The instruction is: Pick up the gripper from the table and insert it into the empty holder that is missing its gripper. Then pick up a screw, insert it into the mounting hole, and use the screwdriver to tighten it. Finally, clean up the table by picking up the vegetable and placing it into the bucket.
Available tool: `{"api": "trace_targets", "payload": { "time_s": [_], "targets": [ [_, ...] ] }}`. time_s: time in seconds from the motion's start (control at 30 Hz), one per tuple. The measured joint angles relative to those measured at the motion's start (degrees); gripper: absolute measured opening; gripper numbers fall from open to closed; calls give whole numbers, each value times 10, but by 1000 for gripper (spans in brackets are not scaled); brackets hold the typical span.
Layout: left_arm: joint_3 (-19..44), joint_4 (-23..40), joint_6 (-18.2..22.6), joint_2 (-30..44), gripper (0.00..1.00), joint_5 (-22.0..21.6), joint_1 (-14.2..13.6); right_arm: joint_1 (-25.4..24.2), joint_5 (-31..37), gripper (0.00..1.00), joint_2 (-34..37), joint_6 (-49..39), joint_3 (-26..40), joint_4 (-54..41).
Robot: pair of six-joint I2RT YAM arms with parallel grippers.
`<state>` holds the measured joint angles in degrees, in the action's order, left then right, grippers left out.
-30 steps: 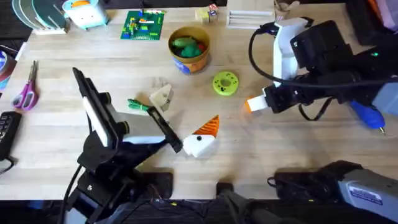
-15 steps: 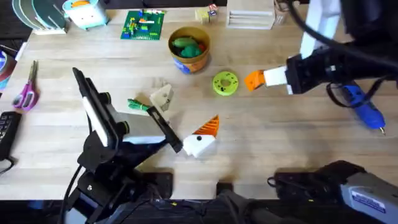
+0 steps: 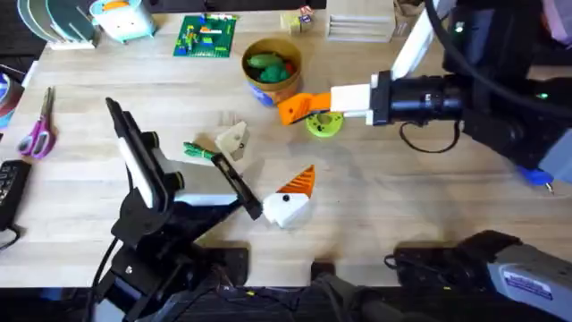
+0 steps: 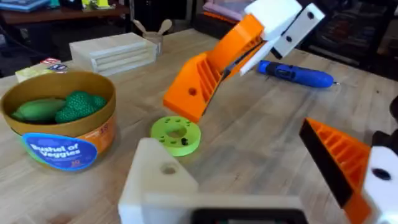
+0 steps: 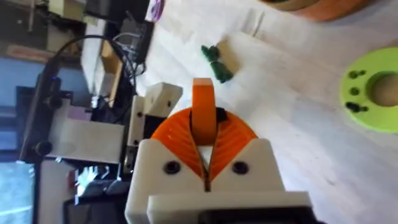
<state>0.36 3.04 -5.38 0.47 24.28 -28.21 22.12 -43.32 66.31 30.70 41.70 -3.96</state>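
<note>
My right claw (image 3: pixel 299 107) reaches across the tabletop (image 3: pixel 402 215) from the right, its white fingers pressed together on the orange gripper (image 3: pixel 297 107), which sticks out past the fingertips, just beside the yellow-green disc (image 3: pixel 323 122) and close to the bucket (image 3: pixel 272 70). From my right wrist, the orange wedge (image 5: pixel 203 115) stands clamped between the ribbed pads (image 5: pixel 233 137). My left claw (image 3: pixel 288 199) rests low over the tabletop's middle, spread apart: one finger carries an orange pad (image 4: pixel 339 158), while the other is the bare white holder (image 4: pixel 163 180). The green vegetable (image 3: pixel 198 150) lies on the tabletop left of centre, beside my left arm. The blue screwdriver (image 4: pixel 295 73) lies on the far right side.
</note>
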Motion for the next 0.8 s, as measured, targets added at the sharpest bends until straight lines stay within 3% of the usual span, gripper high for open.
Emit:
{"api": "trace_targets", "payload": {
  "time_s": [0.2,0.33,0.63,0.8],
  "targets": [
    [0,0,-30,0,993,2,0,54,-79,10,59,83,-1,27],
    [0,0,-37,0,993,2,0,63,-117,10,90,119,-2,43],
    [0,0,-41,0,993,3,0,64,-138,10,105,185,-2,119],
    [0,2,-49,0,993,-20,4,71,-147,10,146,225,-2,178]
  ]
}}
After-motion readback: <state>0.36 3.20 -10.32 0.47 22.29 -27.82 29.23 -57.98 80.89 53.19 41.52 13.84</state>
